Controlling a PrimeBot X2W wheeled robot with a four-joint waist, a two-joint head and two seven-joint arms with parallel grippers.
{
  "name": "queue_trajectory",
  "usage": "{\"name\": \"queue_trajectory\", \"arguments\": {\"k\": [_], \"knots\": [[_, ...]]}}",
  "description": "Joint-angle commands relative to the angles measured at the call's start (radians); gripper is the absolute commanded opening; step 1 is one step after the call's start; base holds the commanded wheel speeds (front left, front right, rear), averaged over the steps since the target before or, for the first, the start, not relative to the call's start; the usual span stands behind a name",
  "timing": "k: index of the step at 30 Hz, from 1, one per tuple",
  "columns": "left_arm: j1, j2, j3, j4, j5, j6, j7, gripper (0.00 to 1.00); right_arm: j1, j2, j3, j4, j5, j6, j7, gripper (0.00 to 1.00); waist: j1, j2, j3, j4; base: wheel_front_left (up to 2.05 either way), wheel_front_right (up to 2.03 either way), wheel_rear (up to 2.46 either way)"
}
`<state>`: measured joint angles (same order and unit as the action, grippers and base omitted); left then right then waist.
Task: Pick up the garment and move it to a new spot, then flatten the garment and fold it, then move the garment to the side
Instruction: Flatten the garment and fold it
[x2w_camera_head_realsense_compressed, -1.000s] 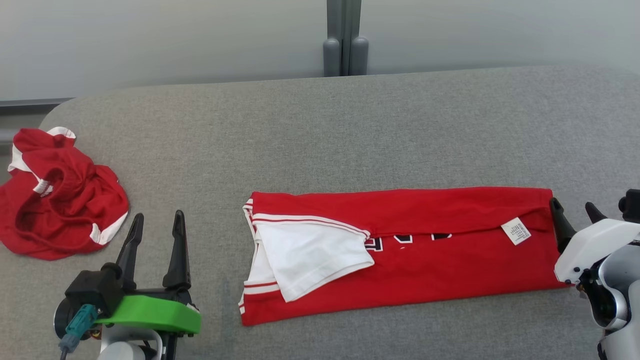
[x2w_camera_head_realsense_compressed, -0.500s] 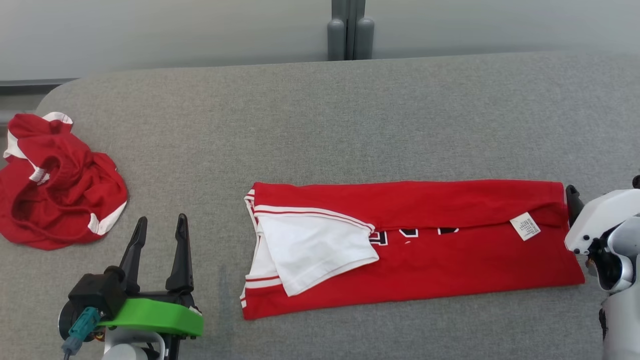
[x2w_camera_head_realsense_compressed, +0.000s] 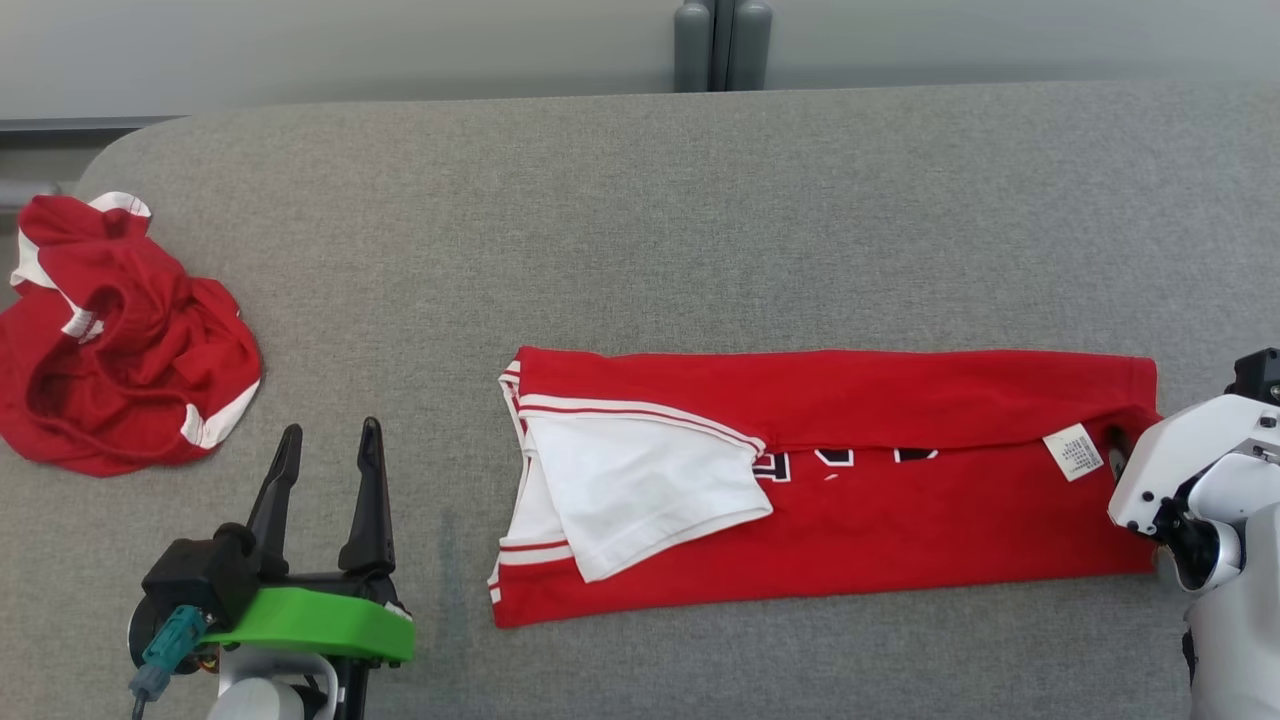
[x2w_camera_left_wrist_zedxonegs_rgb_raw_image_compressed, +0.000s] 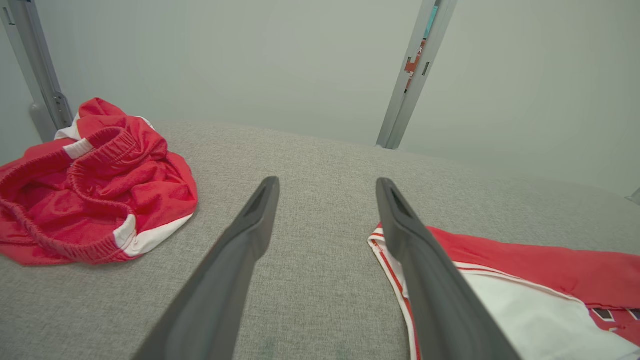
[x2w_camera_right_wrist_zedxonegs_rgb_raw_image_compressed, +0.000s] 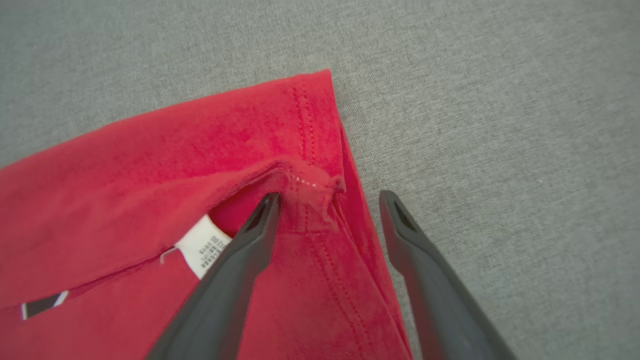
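The garment (x2w_camera_head_realsense_compressed: 830, 480), a red jersey folded into a long band, lies flat on the grey table (x2w_camera_head_realsense_compressed: 640, 200), running from the middle of the head view out toward 3 o'clock. Its white sleeve (x2w_camera_head_realsense_compressed: 640, 490) lies across the end nearest 9 o'clock, and a white label (x2w_camera_head_realsense_compressed: 1072, 452) sits near the opposite end. The right gripper (x2w_camera_right_wrist_zedxonegs_rgb_raw_image_compressed: 330, 196) is at that label end, at about 4 o'clock in the head view, jaws spread and gripping nothing. In its wrist view one finger (x2w_camera_right_wrist_zedxonegs_rgb_raw_image_compressed: 235, 270) lies over the red cloth with its tip at the puckered fold by the hem. The other finger (x2w_camera_right_wrist_zedxonegs_rgb_raw_image_compressed: 425, 280) is over bare table just past the hem edge. Whether the first tip presses the cloth or only hovers cannot be told. The left gripper (x2w_camera_head_realsense_compressed: 331, 430) is at 7 o'clock, also released and empty, fingers pointing toward 12, apart from the garment's sleeve end. Crumpled red shorts (x2w_camera_head_realsense_compressed: 120, 340) with white trim lie at 9 o'clock, well apart from the garment. A grey post (x2w_camera_head_realsense_compressed: 722, 45) stands beyond the table at 12 o'clock.
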<state>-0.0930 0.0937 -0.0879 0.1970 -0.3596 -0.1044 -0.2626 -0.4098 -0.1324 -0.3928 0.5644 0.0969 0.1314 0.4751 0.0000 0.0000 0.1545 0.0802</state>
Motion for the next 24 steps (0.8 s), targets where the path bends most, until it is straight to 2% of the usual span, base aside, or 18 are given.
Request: {"name": "queue_trajectory", "arguments": {"k": [1,12,16,17,18,19,24], "knots": [[-0.014,-0.001,0.008,0.002,0.007,-0.004,-0.003,1.0,0.007,-0.003,0.003,0.005,0.007,-0.001,-0.003,1.0,0.0,0.0,0.002,0.0,0.0,0.0,0.0],[-0.029,-0.012,0.009,0.001,0.018,-0.018,-0.003,1.0,-0.019,-0.014,-0.008,0.066,0.007,-0.001,-0.008,1.0,0.0,0.0,0.034,0.019,0.0,0.0,0.0],[-0.035,-0.012,0.011,0.001,0.025,-0.018,-0.003,1.0,-0.021,-0.011,-0.014,0.106,0.007,-0.002,0.025,1.0,0.0,0.0,0.043,0.025,0.0,0.0,0.0],[-0.037,-0.01,0.012,0.002,0.025,-0.019,-0.003,1.0,-0.021,-0.01,-0.013,0.118,0.007,-0.002,0.035,0.72,0.0,0.0,0.044,0.026,0.0,0.0,0.0],[-0.037,-0.008,0.013,0.003,0.026,-0.02,-0.003,1.0,-0.021,-0.01,-0.013,0.123,0.01,-0.002,0.036,0.49,0.0,0.0,0.045,0.026,0.0,0.0,0.0],[-0.038,-0.007,0.014,0.004,0.027,-0.02,-0.003,1.0,-0.021,-0.01,-0.008,0.125,0.014,-0.002,0.035,0.02,0.0,0.0,0.044,0.026,0.0,0.0,0.0],[-0.037,-0.001,0.019,0.007,0.033,-0.023,-0.003,1.0,-0.024,-0.034,-0.006,0.11,0.015,-0.003,0.003,0.0,0.0,0.0,0.033,0.023,0.0,0.0,0.0]]}}
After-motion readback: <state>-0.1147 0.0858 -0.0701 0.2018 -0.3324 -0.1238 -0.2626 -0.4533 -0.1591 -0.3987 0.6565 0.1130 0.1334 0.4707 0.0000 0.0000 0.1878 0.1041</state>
